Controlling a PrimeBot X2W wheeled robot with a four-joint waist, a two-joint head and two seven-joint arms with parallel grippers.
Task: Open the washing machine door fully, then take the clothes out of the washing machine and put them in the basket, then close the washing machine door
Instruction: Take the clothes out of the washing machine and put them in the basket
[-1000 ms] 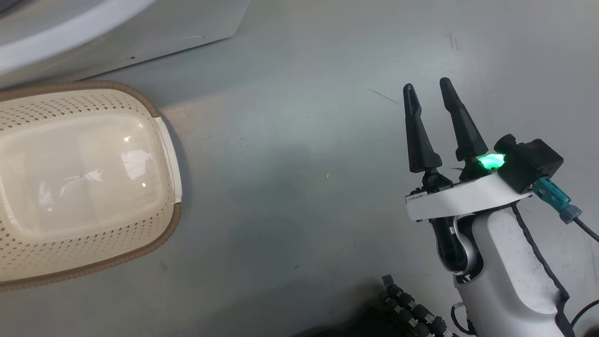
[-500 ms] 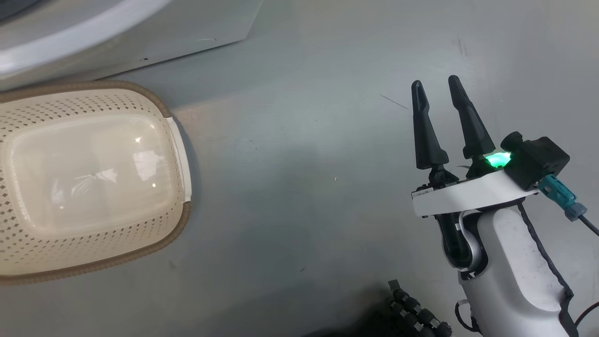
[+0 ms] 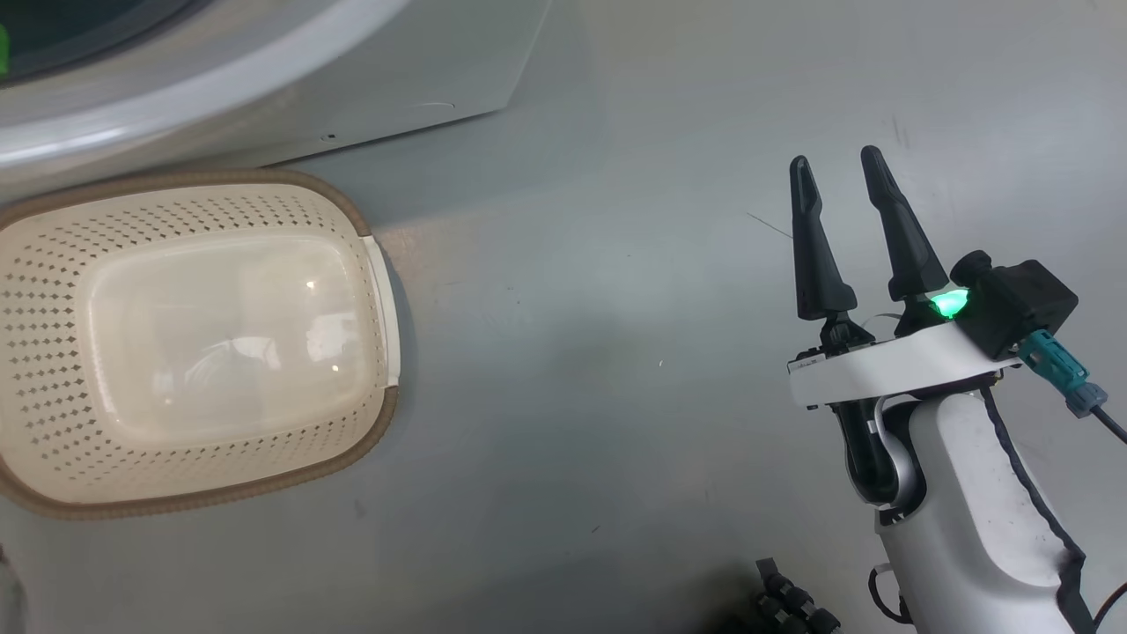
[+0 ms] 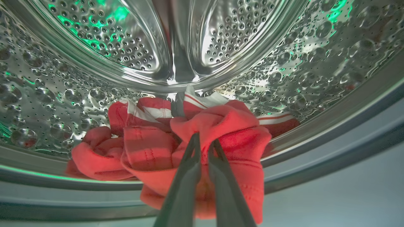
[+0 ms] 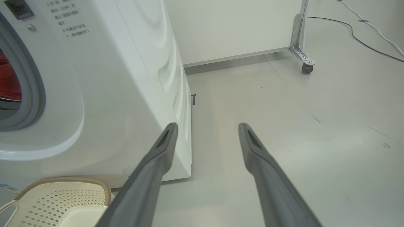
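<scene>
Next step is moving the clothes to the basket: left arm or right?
Left. The left gripper is shut on the clothes in the washing machine; the right gripper hangs open over bare floor, holding nothing. The basket is empty.

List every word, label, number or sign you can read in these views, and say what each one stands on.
Nothing here can be quoted with certainty.
The printed text, a few lines of small characters high on the washing machine front: too small and blurred to read.
The blue label, at the right wrist view's lower left edge, just above the basket: blurred, unreadable.
</scene>
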